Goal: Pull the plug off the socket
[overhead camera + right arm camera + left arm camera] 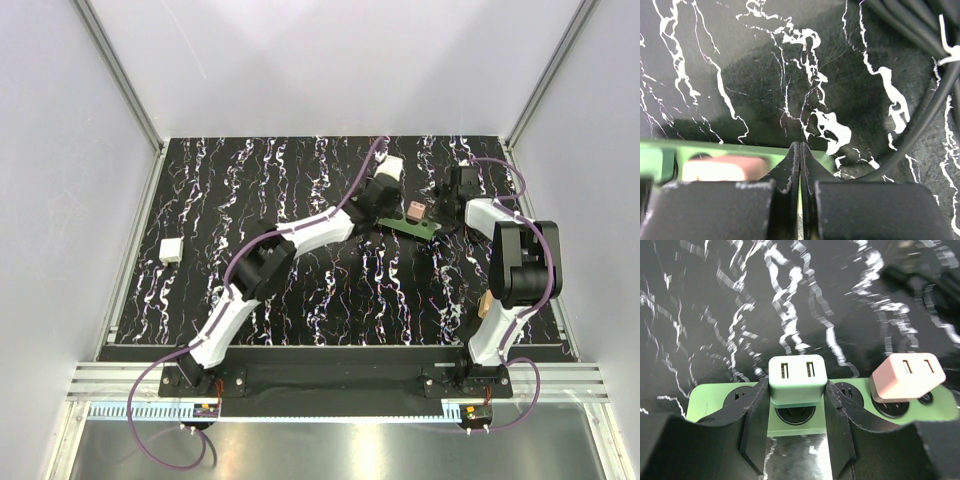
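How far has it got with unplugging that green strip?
Under way. The left gripper clasps the pale green plug, apparently lifted clear of its hole in the green strip; the shut right gripper sits at the strip's edge. Left: the pink plug, on the strip.

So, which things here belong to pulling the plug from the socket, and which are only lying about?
For the job:
- pale green plug, held in the left gripper
- green strip
- right gripper, shut, by the strip

Lying about:
- pink plug, on the strip, not gripped
- white block, far left
- black cables
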Available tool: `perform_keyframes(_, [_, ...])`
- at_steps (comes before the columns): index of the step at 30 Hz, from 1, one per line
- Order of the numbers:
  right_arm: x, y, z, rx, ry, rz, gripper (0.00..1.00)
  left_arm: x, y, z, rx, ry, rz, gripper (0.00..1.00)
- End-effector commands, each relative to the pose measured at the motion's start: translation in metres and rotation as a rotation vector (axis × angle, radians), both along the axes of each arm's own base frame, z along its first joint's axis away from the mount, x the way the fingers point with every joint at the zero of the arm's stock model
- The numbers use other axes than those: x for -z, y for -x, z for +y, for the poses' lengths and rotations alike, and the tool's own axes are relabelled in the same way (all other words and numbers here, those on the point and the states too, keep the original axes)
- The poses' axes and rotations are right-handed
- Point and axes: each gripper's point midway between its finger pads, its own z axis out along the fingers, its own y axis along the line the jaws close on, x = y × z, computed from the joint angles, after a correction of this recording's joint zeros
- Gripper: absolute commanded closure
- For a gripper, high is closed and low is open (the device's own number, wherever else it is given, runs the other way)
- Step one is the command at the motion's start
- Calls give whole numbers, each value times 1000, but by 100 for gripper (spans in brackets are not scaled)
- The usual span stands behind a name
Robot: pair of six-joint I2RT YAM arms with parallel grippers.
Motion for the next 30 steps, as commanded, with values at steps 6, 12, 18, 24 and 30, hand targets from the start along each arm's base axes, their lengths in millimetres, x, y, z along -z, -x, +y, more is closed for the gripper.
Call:
perform_keyframes(6, [-5,22,10,-34,-10,48,100,-87,12,-36,44,206,-132,100])
perform_keyframes(12, [-60,22,14,-56,-28,-83,94,-83,23,-18,-10,254,-167,100])
perform_keyframes(18, [-92,33,8,-51,4,-145,85,-82,27,-16,-18,264,-211,100])
perform_keyframes(24, [-92,38,35,-155,-79,-135,75,-83,26,-17,-22,287,-219,100])
perform_keyframes(30, [-82,41,71,-239,-67,-109,66,-83,24,-19,-23,293,-232,100])
